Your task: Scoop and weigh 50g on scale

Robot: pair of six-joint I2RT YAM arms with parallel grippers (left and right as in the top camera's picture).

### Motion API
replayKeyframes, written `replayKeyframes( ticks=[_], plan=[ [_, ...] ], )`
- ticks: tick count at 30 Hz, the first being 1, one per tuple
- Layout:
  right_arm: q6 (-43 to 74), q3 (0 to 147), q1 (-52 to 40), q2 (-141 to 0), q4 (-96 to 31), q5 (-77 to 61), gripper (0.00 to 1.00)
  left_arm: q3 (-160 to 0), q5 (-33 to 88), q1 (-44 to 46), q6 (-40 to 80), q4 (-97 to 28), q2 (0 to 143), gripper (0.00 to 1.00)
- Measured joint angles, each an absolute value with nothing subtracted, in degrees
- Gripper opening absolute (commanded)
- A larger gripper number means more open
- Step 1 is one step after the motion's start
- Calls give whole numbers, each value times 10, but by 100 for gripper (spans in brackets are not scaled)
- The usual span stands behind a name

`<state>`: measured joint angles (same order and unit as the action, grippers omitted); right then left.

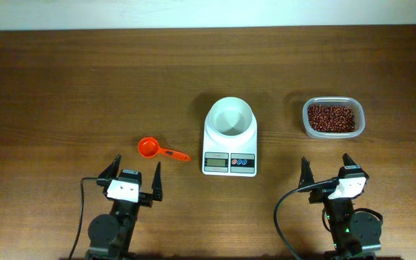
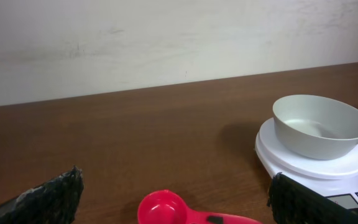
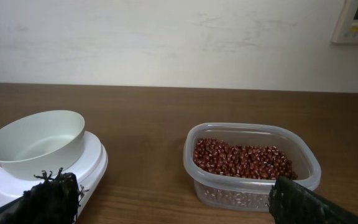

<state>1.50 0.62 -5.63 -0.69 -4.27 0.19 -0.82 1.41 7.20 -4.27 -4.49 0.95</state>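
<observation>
The white scale [image 1: 230, 148] stands mid-table with an empty round bowl [image 1: 230, 117] on it; it also shows in the left wrist view [image 2: 319, 155] and the right wrist view [image 3: 42, 168]. The dark red-brown beans [image 1: 331, 118] fill a clear tub [image 3: 251, 165] to the scale's right. An orange scoop [image 1: 157, 149] lies left of the scale, its cup [image 2: 162, 208] facing up. My left gripper [image 1: 134, 173] is open just in front of the scoop, holding nothing. My right gripper [image 1: 326, 168] is open near the front edge, short of the tub, also with nothing in it.
A pale wall [image 2: 166, 37] runs behind the table's far edge. A small white wall unit [image 3: 356, 18] hangs at the upper right. Black cables [image 1: 284, 217] trail from both arm bases at the front.
</observation>
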Motion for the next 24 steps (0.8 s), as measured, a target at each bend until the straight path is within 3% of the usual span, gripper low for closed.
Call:
replayKeyframes(
  ticks=[24],
  plan=[
    [15,6,-39,-7,-43,2,99,-8,14,72,-43,-45,10,99]
  ],
)
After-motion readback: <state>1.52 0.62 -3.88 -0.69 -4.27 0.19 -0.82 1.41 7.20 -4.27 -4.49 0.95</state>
